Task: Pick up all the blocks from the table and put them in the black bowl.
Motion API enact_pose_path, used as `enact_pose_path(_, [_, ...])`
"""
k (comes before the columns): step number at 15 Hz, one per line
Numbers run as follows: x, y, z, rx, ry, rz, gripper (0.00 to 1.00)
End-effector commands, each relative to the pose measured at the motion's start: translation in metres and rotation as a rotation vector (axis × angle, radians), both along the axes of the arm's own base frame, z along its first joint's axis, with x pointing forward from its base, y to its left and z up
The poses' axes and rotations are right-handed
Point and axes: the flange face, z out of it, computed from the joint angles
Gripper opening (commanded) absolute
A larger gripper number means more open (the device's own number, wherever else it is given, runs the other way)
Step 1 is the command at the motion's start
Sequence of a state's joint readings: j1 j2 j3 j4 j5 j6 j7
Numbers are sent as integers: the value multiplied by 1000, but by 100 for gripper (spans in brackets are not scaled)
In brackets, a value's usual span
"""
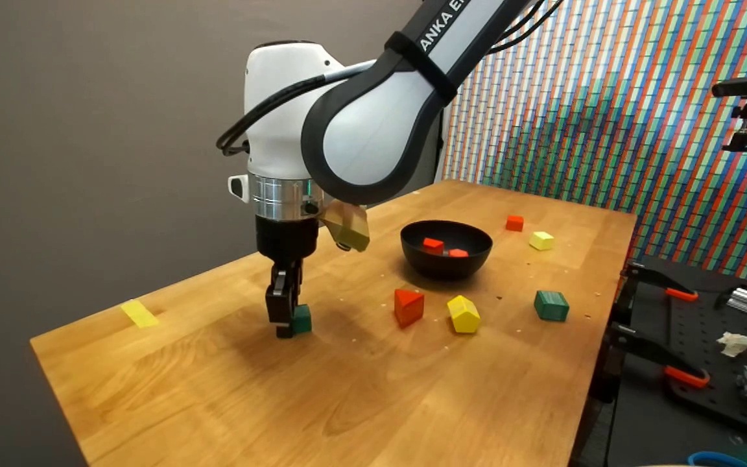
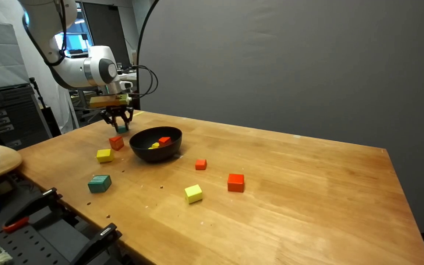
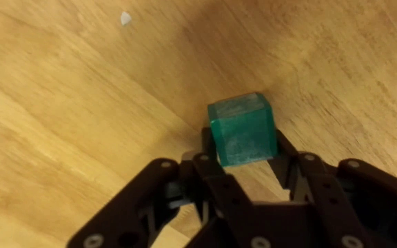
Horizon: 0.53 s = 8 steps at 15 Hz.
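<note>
A grey backdrop (image 2: 271,66) is seen behind one edge of a wooden table (image 1: 347,415). Nearer that edge, a robot arm (image 1: 373,130) is extended, a green block (image 3: 246,134) being clasped by its gripper (image 3: 244,142); whether the block is touching the table cannot be judged from these angles. Well inside the edges, a black bowl (image 1: 445,267) containing red and yellow blocks (image 2: 165,141) is placed. A second green block (image 1: 552,305) is located close to the opposite edge. Around the bowl are spread two yellow blocks (image 2: 105,156), two red blocks (image 2: 236,183) and one small red block (image 2: 201,164).
</note>
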<state>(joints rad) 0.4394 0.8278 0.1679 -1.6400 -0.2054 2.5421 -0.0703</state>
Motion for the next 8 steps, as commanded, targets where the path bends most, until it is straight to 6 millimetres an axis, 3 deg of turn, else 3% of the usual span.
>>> enact_pose_path(1, [4,0,12,-36,-47,-4,16])
enact_pose_path(3, [-2,-18,34,-54,-65,-43,16])
enact_pose_path(5, [-10,-48,64,-57,-89,-141,16])
enact_pose_path(8, [-15,-93,93,-55,-141,-321,16])
